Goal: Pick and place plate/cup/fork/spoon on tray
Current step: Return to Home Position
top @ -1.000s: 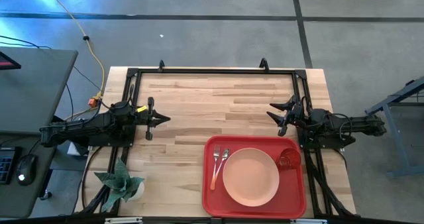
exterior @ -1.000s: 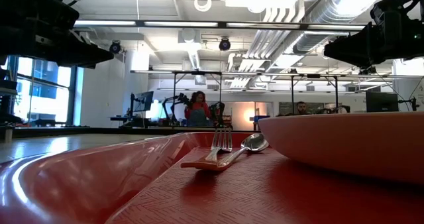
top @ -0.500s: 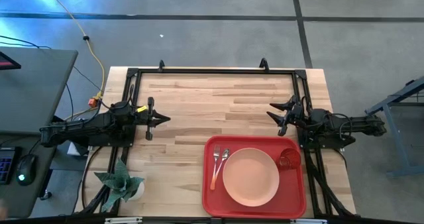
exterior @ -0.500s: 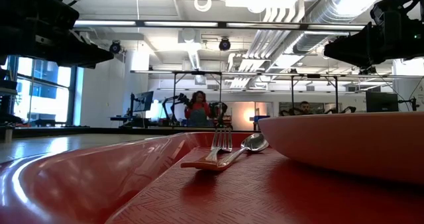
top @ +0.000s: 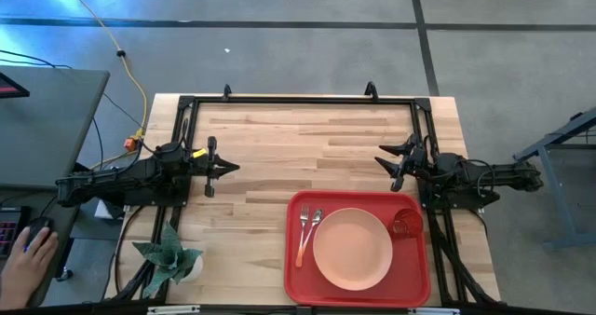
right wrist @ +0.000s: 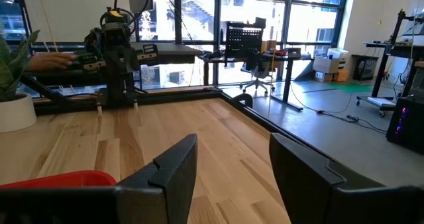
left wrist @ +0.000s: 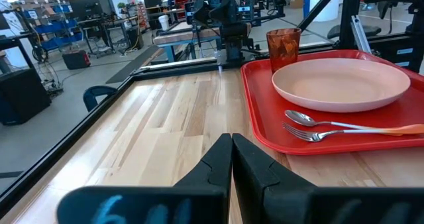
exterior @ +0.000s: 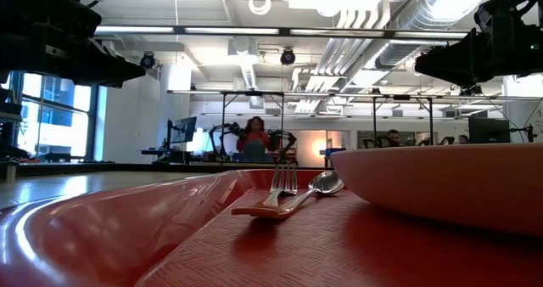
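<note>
Dark left pincer (top: 229, 167) hangs clenched over the table (top: 307, 143), right pincer (top: 387, 165) spread wide near the tray (top: 291, 254).

Bright red tray (top: 303, 282) with a fine diamond-tread pattern, plain salmon-pink plate (top: 352, 248), see-through orange-red cup (top: 405, 225), fork (top: 304, 217) and spoon (top: 317, 216) silver with orange handles, pale streaky wood bench (top: 279, 157).

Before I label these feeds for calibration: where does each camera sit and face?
High view: overhead, straight down; left gripper, right gripper and arms flank the table.
Low view: tray level, looking past fork and spoon into the room; arms overhead.
Left wrist view: faces plate and cup; own shut fingers.
Right wrist view: faces the left arm across the table; own open fingers.
Shared: high and left wrist views show plate, cup, cutlery on the tray.
</note>
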